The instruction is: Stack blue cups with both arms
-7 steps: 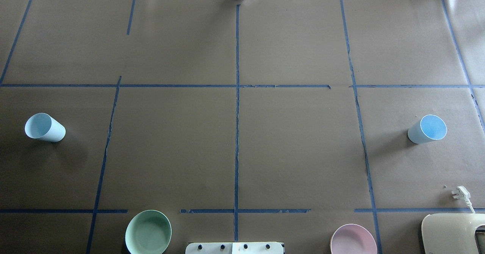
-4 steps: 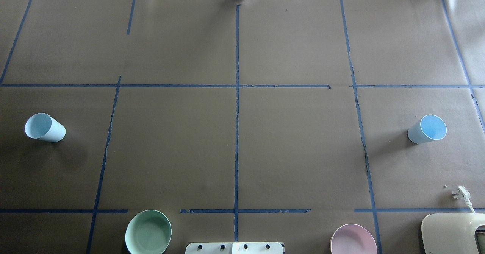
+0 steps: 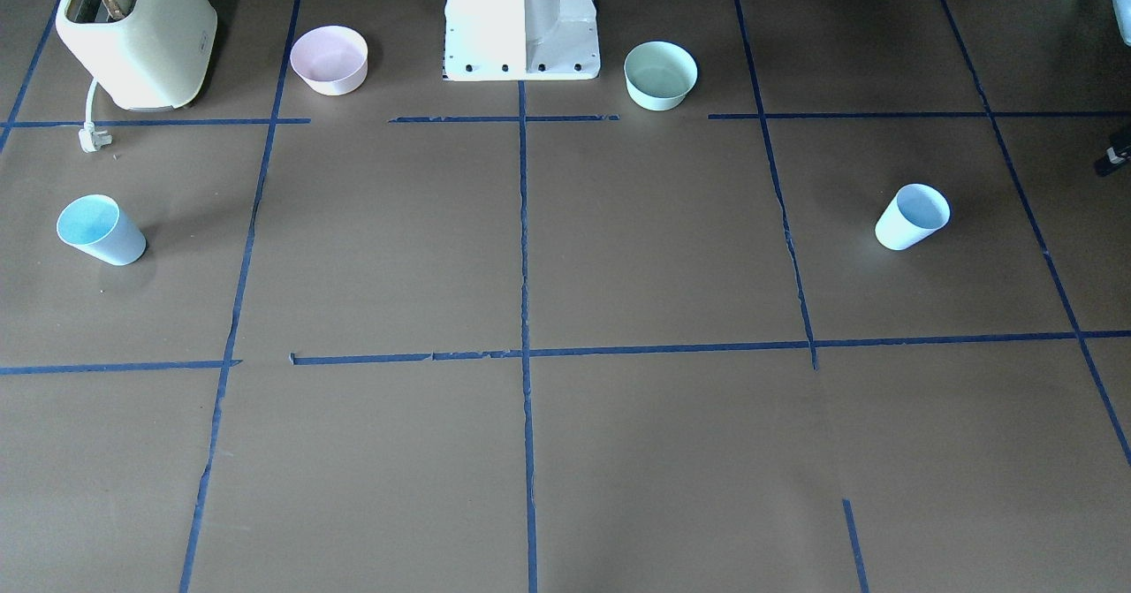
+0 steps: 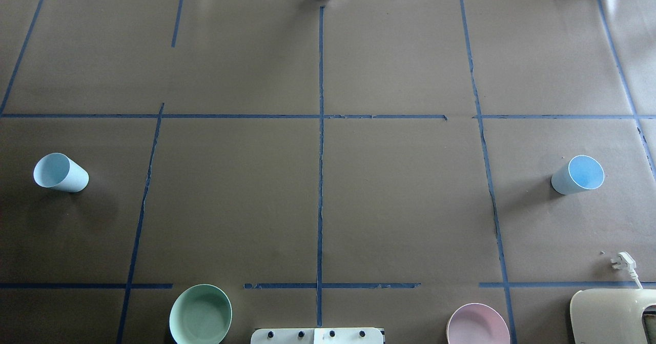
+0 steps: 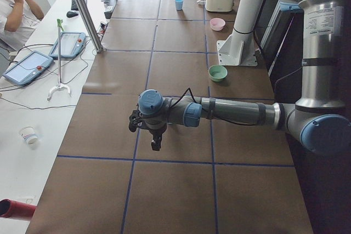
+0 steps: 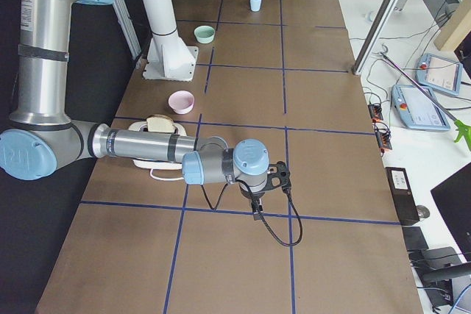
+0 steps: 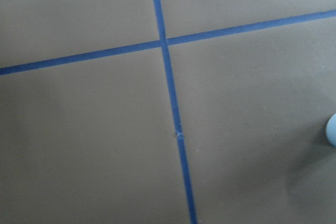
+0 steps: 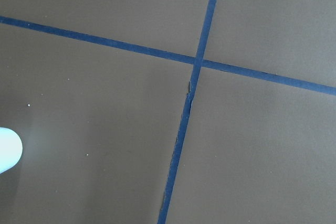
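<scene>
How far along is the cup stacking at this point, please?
Done: nothing; the left cup and right cup stand apart at opposite ends of the table. In hand: the left arm and right arm hang above it, holding nothing. Left: grasping, bringing together, nesting.

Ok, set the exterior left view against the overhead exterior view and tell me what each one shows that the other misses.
Only exterior left: the grey-metal left arm stretched low over the table, its black two-finger left gripper, and a seated operator. Only overhead: the pale light-blue tapered cup on the robot's left. Both: the bluer light-blue cup on the robot's right, the wide mint-green bowl, the wide pink bowl and the cream toaster.
</scene>
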You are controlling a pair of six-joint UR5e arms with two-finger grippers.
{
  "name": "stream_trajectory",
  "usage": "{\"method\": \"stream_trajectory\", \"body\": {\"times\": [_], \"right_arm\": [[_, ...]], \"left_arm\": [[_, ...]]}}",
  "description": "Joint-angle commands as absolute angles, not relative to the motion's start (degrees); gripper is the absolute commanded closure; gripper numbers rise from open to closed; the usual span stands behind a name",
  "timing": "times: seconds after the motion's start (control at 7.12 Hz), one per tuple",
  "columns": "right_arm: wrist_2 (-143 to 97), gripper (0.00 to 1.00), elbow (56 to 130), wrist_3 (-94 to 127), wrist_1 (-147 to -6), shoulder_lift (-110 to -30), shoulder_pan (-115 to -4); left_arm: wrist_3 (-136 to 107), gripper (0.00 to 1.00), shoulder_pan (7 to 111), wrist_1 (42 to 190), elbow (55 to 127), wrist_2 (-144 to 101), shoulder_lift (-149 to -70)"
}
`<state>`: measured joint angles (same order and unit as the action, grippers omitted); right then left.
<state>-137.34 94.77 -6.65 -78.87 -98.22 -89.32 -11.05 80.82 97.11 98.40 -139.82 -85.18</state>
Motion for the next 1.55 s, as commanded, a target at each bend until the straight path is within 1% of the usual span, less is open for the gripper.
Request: {"method": "stream_trajectory", "body": {"times": [0.0, 0.42, 0.7, 0.84, 0.98, 1.12, 1.26, 1.4], "right_arm": [[-141.55, 0.0, 93.61, -6.68, -78.92, -98.35, -89.21], [-142.3, 0.0, 92.81, -6.68, -78.75, -98.35, -89.21], [-142.47, 0.0, 92.81, -6.77, -78.75, -98.52, -89.21], [-142.47, 0.0, 92.64, -6.68, -78.75, -98.53, -89.21], [-142.47, 0.0, 91.68, -6.85, -78.66, -98.44, -89.21], [-142.56, 0.0, 91.06, -6.94, -78.49, -98.35, -89.21], [-143.34, 0.0, 91.05, -6.94, -78.4, -98.35, -89.21], [-143.61, 0.0, 90.97, -6.94, -78.4, -98.35, -89.21]], "left_arm": [[-31.99, 0.0, 71.15, 110.85, 98.44, -139.92, -83.6], [-47.26, 0.0, 60.06, 117.85, 98.35, -132.38, -84.11], [-47.46, 0.0, 58.29, 118.21, 97.56, -132.45, -84.11], [-47.55, 0.05, 57.14, 118.21, 97.47, -132.45, -84.29], [-47.46, 0.57, 56.78, 118.21, 97.3, -132.45, -84.46], [-47.55, 0.62, 55.47, 118.13, 96.95, -132.36, -85.42], [-47.55, 0.8, 55.37, 118.13, 96.51, -132.36, -85.69], [-47.55, 0.92, 55.37, 118.04, 96.16, -132.28, -86.65]]}}
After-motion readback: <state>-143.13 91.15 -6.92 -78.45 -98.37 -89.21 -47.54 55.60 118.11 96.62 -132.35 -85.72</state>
